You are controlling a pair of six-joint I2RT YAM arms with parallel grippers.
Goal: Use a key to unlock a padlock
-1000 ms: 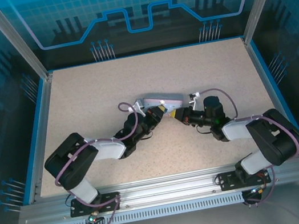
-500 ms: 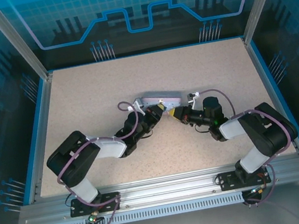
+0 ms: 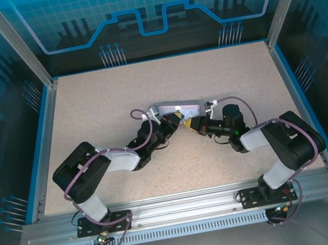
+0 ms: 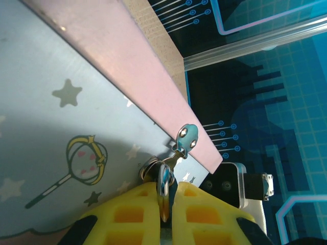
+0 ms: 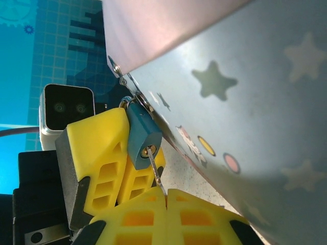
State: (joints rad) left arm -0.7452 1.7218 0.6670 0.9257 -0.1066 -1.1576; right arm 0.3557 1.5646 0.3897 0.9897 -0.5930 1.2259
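A pastel blue-and-pink tin [image 3: 177, 107] sits mid-table, with both grippers meeting at its front. The teal padlock [image 5: 142, 133] hangs from the tin's small metal hasp [image 4: 187, 137]. My left gripper [image 4: 164, 190] is shut on the padlock [image 4: 164, 176], its yellow fingers [image 5: 99, 153] flanking the lock body. A slim metal key [image 5: 156, 171] has its tip in the brass keyhole at the lock's bottom. My right gripper [image 5: 166, 194] is shut on the key's head, which is hidden between the pads. From above, the left gripper [image 3: 174, 122] and right gripper [image 3: 191, 124] nearly touch.
The speckled table [image 3: 103, 101] stretches out around the tin [image 5: 245, 92], bounded by blue rails and aluminium posts. The right wrist's camera housing [image 4: 230, 184] sits just beyond the padlock.
The right arm's elbow has shifted slightly left and forward. The tin has tipped a little. Both grips are unchanged.
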